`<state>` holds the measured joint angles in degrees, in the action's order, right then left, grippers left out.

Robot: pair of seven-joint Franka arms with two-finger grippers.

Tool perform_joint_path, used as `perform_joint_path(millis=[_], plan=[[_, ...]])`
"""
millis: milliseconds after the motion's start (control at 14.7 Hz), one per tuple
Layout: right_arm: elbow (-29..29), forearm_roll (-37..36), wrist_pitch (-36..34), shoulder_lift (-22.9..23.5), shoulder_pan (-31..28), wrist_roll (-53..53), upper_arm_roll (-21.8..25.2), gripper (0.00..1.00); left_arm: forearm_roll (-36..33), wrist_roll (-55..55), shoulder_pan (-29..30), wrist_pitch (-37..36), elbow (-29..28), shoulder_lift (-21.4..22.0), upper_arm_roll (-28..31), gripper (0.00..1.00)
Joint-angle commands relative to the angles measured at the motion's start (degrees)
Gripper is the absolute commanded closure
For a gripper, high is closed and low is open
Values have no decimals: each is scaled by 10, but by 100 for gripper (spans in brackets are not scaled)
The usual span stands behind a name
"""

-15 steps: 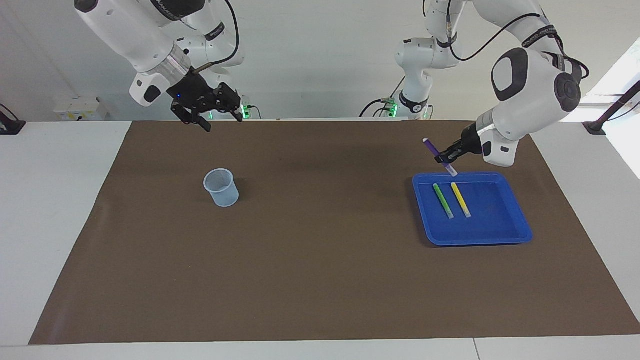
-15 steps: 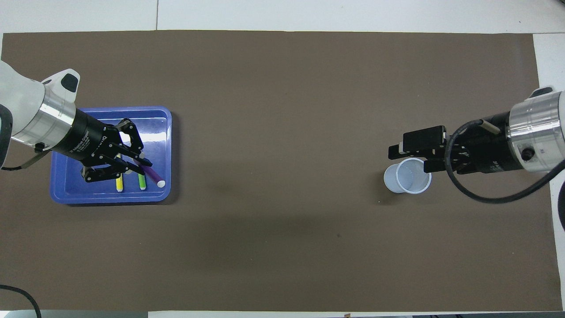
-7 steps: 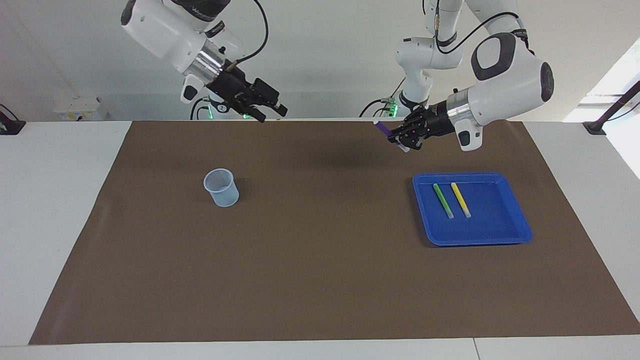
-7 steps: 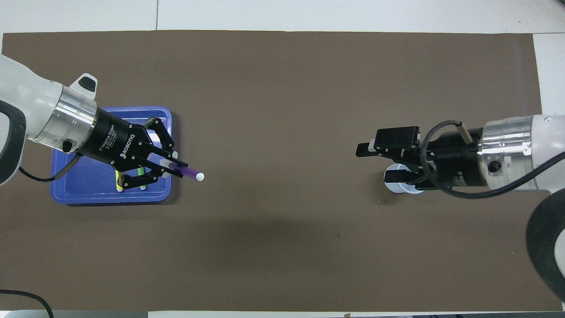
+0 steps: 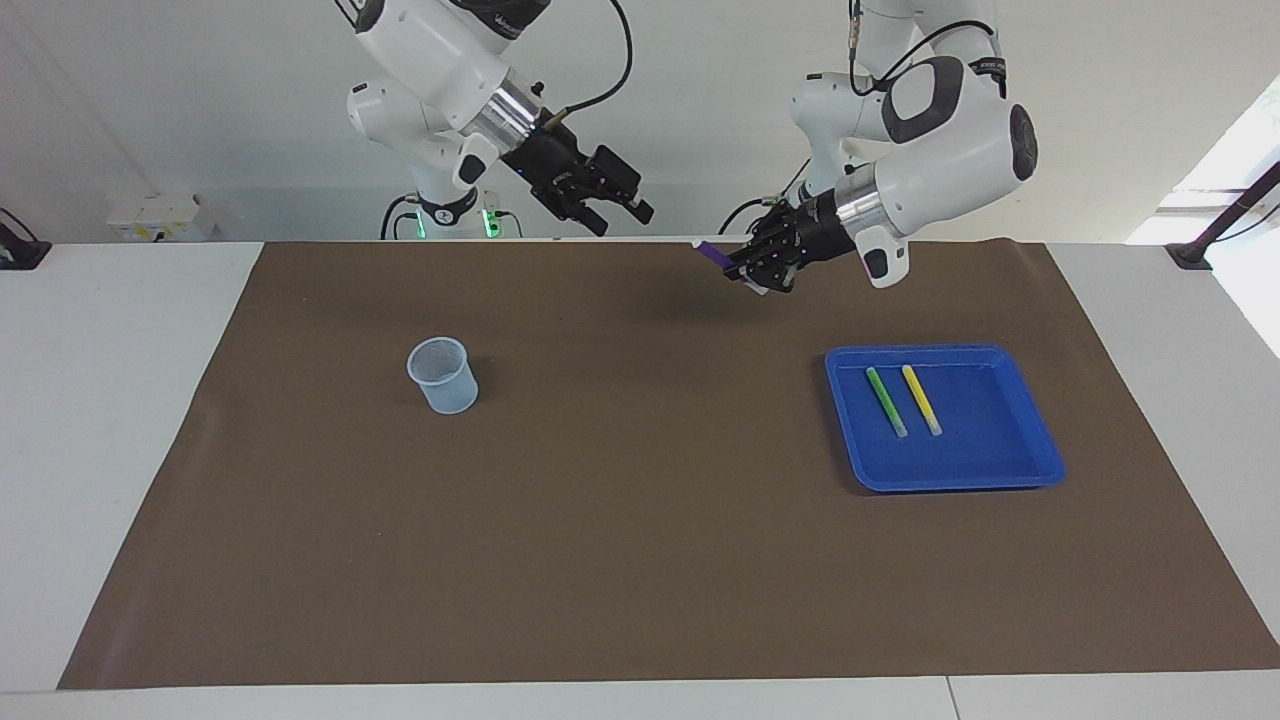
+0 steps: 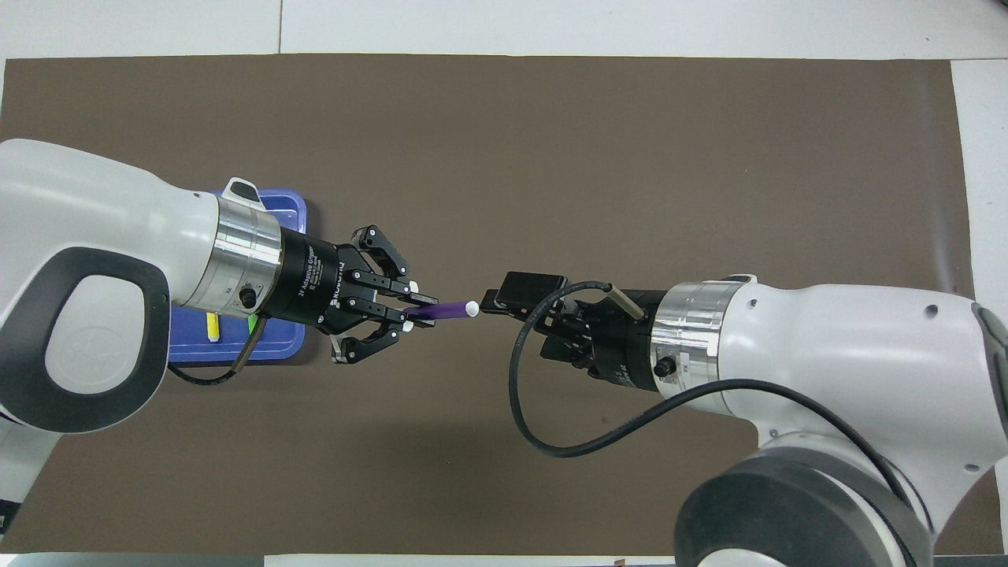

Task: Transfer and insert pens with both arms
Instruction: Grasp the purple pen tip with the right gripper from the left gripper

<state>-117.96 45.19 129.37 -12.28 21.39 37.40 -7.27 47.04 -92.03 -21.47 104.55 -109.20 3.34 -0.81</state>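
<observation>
The purple pen (image 5: 713, 251), clenched in the left gripper (image 5: 752, 272) above the desk (image 5: 640, 560), points at the right gripper (image 5: 622, 210), whose jaws are parted. Misalign them, and you risk dropping it short of the cup (image 5: 441, 374).

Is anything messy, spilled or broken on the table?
Nothing stands out. The cup stands upright, the green pen and yellow pen lie side by side in the blue tray, and the left gripper holds the purple pen in the air near the right gripper.
</observation>
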Motion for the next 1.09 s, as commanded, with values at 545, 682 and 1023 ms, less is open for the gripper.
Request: perform_joint_path(millis=[545, 682, 1023], plan=[[-10, -40, 57, 10, 31, -25, -2, 34, 26, -6, -28, 40, -51, 32, 5, 100], [-10, -40, 59, 11, 31, -25, -2, 38, 28, -6, -28, 40, -51, 32, 5, 100], [-10, -40, 55, 10, 32, -24, -2, 39, 35, -6, -28, 45, -51, 32, 5, 100]])
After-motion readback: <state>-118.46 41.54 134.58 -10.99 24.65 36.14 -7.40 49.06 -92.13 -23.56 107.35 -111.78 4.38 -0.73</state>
